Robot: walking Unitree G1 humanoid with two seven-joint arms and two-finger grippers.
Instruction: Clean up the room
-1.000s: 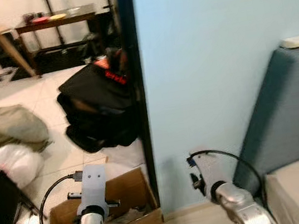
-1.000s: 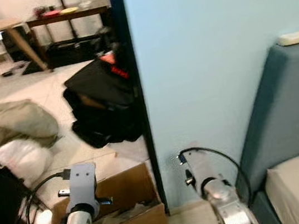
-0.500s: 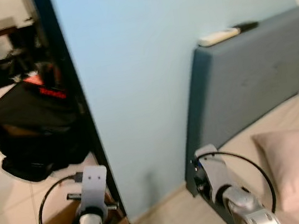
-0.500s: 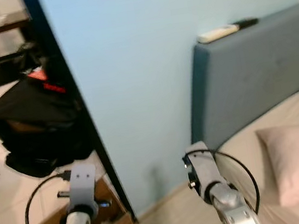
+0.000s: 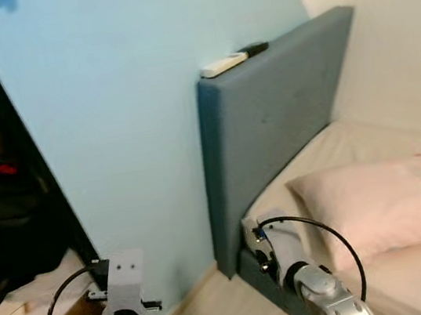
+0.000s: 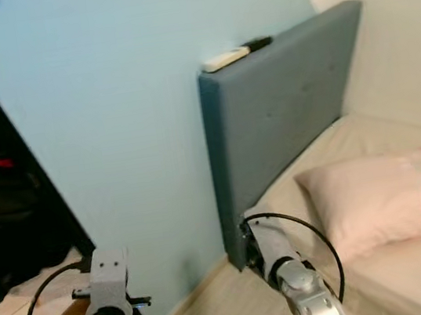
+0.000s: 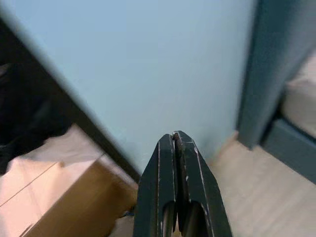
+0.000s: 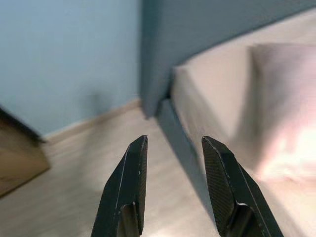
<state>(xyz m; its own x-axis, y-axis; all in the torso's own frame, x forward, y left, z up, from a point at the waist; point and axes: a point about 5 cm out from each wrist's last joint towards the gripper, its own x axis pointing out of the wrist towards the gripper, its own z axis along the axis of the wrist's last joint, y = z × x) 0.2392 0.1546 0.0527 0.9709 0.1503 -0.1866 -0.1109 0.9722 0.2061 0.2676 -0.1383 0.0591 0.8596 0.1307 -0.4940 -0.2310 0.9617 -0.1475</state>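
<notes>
**Scouting the bed corner, nothing in hand yet**

I take the blue headboard [image 5: 269,125] as my landmark and work outward from the rig.

Nearest me, both arms are low and carrying nothing. My left gripper [image 7: 177,143] has its fingers pressed flat together, empty, pointing at the pale blue wall well to the left of the headboard. Beneath it sits the cardboard box [image 7: 74,202] on the floor, just beside the dark door frame. My right gripper [image 8: 170,148] has its fingers parted by a moderate gap, also empty, aimed at the wood floor at the foot of the headboard, where the bed frame meets it.

Just beyond the headboard's near edge lies the bed [image 6: 417,269] with its cream-sheeted mattress, and on it a pale pink pillow [image 5: 384,203] with coloured spots, resting close against the headboard's lower face.

Farther up, on the headboard's top edge, I see a white remote [image 5: 222,65] and, just beside it toward the far wall, a small dark object [image 5: 254,48]; I can't tell what that one is.

My reading: I'm in the search phase of tidying, picking a target. The remote and its dark neighbour look like the likeliest stray items. Reaching them would call for stepping closer to the headboard and raising the right arm high, fingers opened wide enough for the remote's width.
</notes>
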